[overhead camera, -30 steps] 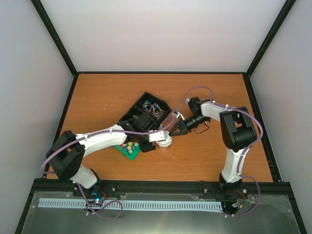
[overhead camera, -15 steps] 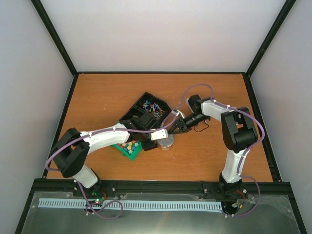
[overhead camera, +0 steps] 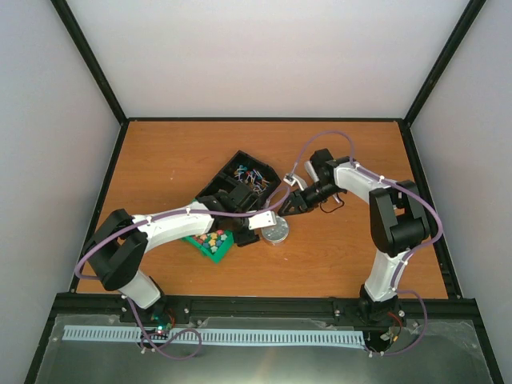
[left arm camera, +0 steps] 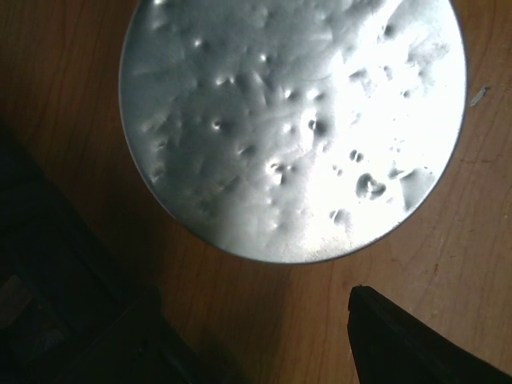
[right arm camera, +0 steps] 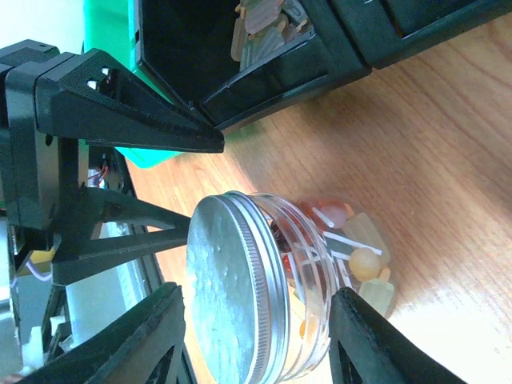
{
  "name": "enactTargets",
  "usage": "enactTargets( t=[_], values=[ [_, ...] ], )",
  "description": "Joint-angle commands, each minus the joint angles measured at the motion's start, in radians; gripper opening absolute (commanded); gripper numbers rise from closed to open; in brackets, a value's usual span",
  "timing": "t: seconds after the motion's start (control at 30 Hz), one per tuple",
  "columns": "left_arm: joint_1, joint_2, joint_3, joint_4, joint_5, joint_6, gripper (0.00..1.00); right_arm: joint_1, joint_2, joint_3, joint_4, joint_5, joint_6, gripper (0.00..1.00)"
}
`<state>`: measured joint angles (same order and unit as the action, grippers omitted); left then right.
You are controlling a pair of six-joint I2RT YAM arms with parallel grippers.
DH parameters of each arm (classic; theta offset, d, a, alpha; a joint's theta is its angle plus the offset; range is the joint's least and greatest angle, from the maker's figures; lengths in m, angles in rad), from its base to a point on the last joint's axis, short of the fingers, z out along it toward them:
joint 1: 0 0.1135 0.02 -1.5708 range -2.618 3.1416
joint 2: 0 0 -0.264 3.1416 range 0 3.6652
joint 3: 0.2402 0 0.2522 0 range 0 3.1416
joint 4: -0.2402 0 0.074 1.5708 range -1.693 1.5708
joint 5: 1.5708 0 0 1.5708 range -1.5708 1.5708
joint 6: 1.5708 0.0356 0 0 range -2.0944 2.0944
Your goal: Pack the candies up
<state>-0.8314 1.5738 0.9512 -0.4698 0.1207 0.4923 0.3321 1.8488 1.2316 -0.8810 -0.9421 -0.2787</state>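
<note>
Candies [right arm camera: 352, 240] sit inside the lidded jar [right arm camera: 308, 268] at mid-worktop [right arm camera: 432, 160]; left gripper [overhead camera: 264, 224] and right gripper [right arm camera: 256, 304] both have fingers apart, neither gripping it; recommend closing squarely across the lid [left arm camera: 292, 120], whose dented top the left wrist view shows, the contents only the right.

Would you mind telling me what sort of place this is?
Probably a lab robot cell: two arms bolted to a rail, a wooden table, and plain white walls in a black frame.
</note>
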Motion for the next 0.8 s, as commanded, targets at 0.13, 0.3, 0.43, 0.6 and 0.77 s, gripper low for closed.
enactTargets(
  t=[0.13, 0.3, 0.43, 0.6, 0.77],
  values=[
    [-0.005, 0.011, 0.049, -0.003, 0.045, -0.023, 0.66, -0.019, -0.076, 0.030, 0.046, 0.085, 0.014, 0.68],
    [-0.004, 0.006, 0.050, -0.005, 0.063, -0.024, 0.66, -0.021, -0.099, -0.001, 0.049, 0.122, -0.040, 0.77],
    [-0.004, 0.016, 0.058, -0.002, 0.076, -0.033, 0.66, -0.009, -0.082, -0.023, 0.045, 0.127, -0.069, 0.81],
    [-0.004, 0.045, 0.080, 0.003, 0.096, -0.051, 0.66, 0.018, -0.057, -0.030, 0.046, 0.128, -0.087, 0.80],
    [-0.004, 0.060, 0.098, 0.011, 0.089, -0.053, 0.65, 0.033, -0.025, -0.039, 0.054, 0.129, -0.098, 0.76]
  ],
)
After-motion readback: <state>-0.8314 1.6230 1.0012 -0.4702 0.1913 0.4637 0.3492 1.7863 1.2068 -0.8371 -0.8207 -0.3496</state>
